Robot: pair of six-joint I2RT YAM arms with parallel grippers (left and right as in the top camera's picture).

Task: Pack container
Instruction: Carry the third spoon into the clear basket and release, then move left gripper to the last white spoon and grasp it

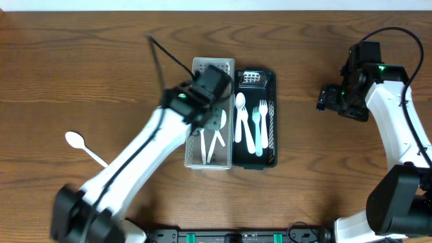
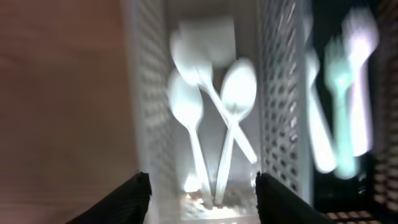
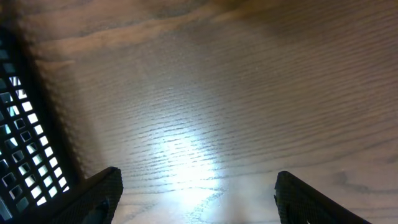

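While my left arm is leaning over the white container (image 1: 209, 166), my left claw (image 2: 202, 196) is hanging just above it. Its two fingers are standing about as wide apart as the container walls, and they are holding nothing. Three white spoons (image 2: 238, 93) are lying inside this container, and two of them are crossing each other. The black container (image 1: 273, 135) is sitting right against its right side and is carrying forks (image 1: 256, 128) and another spoon. A loose spoon (image 1: 75, 140) is lying on the table (image 1: 324, 182), well apart to the left. My right claw (image 3: 199, 199) is hovering over bare wood, right of the black container, with its fingers wide apart and nothing between them.
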